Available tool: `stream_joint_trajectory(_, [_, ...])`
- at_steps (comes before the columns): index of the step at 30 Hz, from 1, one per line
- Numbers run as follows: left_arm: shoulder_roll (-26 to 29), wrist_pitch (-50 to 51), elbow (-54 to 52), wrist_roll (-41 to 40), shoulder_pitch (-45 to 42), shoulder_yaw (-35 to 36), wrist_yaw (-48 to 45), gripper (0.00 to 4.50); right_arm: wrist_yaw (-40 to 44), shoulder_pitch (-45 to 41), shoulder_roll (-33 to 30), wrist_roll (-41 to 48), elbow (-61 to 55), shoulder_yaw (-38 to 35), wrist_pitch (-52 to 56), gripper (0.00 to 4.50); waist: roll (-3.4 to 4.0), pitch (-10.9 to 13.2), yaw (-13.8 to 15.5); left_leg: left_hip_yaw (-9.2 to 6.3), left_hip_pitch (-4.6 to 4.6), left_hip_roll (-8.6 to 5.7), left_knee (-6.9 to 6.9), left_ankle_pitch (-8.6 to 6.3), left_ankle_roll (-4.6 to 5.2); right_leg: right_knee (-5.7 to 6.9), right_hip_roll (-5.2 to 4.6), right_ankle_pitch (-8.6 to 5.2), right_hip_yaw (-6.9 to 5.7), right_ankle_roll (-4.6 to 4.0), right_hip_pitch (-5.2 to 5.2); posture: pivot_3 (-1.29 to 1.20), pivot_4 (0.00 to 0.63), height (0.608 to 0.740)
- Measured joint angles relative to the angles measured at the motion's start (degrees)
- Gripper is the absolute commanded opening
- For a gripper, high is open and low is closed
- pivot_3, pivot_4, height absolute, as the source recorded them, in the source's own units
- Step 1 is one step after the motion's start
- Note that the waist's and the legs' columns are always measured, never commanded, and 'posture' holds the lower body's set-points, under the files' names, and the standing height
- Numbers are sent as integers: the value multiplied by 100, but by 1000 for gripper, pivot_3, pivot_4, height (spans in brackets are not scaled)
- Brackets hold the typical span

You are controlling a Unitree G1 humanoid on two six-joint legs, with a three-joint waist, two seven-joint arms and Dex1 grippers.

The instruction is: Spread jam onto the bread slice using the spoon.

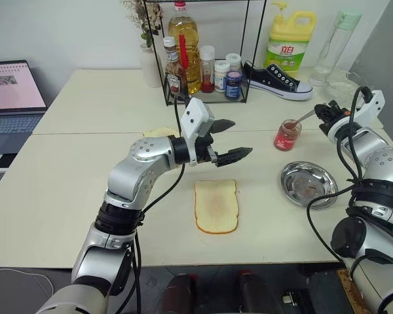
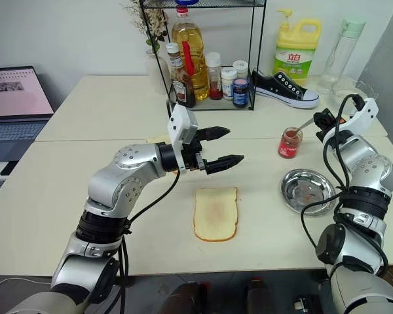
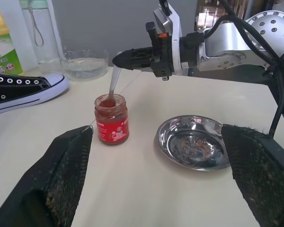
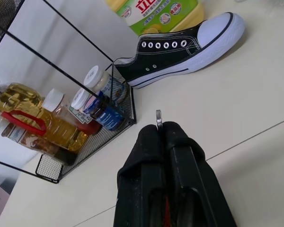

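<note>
A single bread slice (image 1: 216, 206) lies flat on the pale bench (image 1: 65, 190) near its front edge, its face bare apart from a faint browned patch at the middle. Just beyond and above it hangs the left pincer (image 1: 230, 140), its two black fingers spread wide with nothing between them, pointing across toward the robot's right. A second slice (image 1: 158, 131) peeks out from behind that arm.

To the right of the bread slice sits a round steel dish (image 1: 308, 185), smeared inside with traces of red. Farther back stands a small glass jar of red jam (image 1: 287, 135), lid off, upright on the bench, well apart from the bread slice. The spoon (image 3: 112, 89) stands in the jar, its bowl down in the jam and its thin handle slanting up to the right pincer (image 3: 119, 59), which is clenched on the handle's tip, fingers pressed together.

At the back of the bench, a black wire rack (image 1: 203, 91) holds an oil bottle (image 1: 185, 39), a sauce bottle (image 1: 173, 69) and small jars. Beside it lie a black sneaker (image 1: 275, 80), a yellow detergent jug (image 1: 289, 40), a clear water bottle (image 1: 335, 42) and a glass bowl (image 3: 85, 61). An open laptop (image 1: 12, 98) sits far left.
</note>
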Motion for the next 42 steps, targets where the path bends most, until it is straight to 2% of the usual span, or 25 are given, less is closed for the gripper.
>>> stream_joint_trajectory(28, [-4, -13, 0, 5, 0, -3, -102, 4500, -76, 53, -133, 58, -114, 78, 0, 34, 0, 0, 1, 0, 0, 0, -1, 1, 2, 0, 0, 0, -1, 0, 0, 0, 150, 740])
stream_joint_trajectory(36, [-3, -13, 0, 6, 0, -3, -100, 4500, -296, 52, -128, 232, -112, -180, 1, 34, 0, 0, 2, -1, -1, 0, -2, 1, 3, 0, 0, 0, -1, 0, 0, 0, 150, 740])
stream_joint_trajectory(42, [1, -13, 1, 6, 0, -3, -114, 4500, -714, 29, -20, 711, -56, -749, 9, 34, 0, 0, 4, 0, -1, 0, -2, 1, 3, 0, 0, 0, 0, 0, 1, 0, 150, 740])
